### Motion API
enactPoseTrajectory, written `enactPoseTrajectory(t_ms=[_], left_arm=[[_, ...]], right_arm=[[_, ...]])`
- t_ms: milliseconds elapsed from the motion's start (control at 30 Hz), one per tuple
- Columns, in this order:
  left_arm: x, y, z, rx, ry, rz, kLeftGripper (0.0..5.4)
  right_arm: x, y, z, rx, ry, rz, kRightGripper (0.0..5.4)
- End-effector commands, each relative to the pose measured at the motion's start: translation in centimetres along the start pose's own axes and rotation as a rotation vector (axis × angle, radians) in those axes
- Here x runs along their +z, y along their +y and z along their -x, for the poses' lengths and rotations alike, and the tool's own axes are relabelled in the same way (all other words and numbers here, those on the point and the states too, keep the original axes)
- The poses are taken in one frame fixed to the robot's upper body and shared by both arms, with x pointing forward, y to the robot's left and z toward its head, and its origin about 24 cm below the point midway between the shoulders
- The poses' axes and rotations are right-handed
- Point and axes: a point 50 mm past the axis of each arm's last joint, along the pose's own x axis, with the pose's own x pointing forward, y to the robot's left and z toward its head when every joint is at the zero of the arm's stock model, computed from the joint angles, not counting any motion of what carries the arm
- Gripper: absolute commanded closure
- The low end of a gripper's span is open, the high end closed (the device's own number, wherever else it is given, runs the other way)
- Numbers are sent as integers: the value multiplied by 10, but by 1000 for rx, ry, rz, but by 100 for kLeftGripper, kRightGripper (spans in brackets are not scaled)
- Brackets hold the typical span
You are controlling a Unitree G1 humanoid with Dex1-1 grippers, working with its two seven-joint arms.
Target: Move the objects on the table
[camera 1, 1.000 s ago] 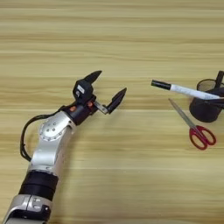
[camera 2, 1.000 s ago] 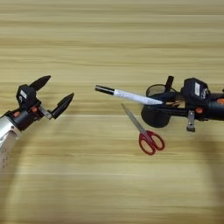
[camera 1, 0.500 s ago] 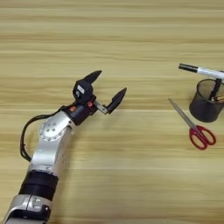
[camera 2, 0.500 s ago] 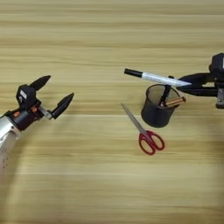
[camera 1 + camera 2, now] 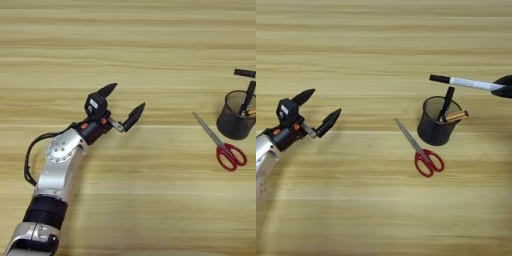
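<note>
- The white marker (image 5: pixel 470 83) is seen lifted above the surface (image 5: pixel 381 40), nearly level, its black cap pointing toward 9 o'clock and its far end held in the right pincer (image 5: pixel 503 86) at the picture's 3 o'clock edge.
- Only a dark tip of that pincer is shown; it is judged to be clenched on the marker's tail, since the marker hangs clear of the cup and the surface.
- The marker is judged light, stiff and smooth-barrelled; held at one end, it may be expected to swing or slip, so a hold nearer mid-barrel would be steadier.
- The black mesh pen cup (image 5: pixel 435 131) stands upright just below the marker, toward 3 o'clock of centre, with a dark pen and a tan-ended item leaning inside. It is judged light and easily tipped; its rim or wall would be the place to take it.
- The red-handled scissors (image 5: pixel 421 150) lie flat and closed at the cup's 7 o'clock, close beside its base, blades pointing toward 10 o'clock. They are judged thin, rigid and low-lying, best taken across the handle loops or where the blades meet.
- The left pincer (image 5: pixel 121 106) is held over bare surface toward 9 o'clock, well apart from all three things, its two black fingers spread and released, nothing between them.
- The left arm is seen reaching in from 7 o'clock, forearm angled toward 1 o'clock, wrist raised.
</note>
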Motion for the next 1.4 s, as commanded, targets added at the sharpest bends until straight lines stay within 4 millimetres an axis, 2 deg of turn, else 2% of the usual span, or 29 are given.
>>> enactPoseTrajectory(t_ms=[33, 300, 733, 933, 1400], left_arm=[[0, 0, -3, -9, 1, -9, 0], [0, 0, -3, -7, 2, -3, 0], [-2, -4, -3, -3, -1, 11, 0], [-3, -5, -2, 0, -3, 13, 0], [-3, -3, -1, 1, -1, 12, 0]], right_arm=[[0, -9, 7, -17, 80, 23, 465], [4, -15, -7, 52, 182, 73, 465], [24, -23, -34, 133, 214, 137, 465], [18, -22, -42, 167, 265, 136, 465], [7, -18, -41, 187, 272, 111, 465]])
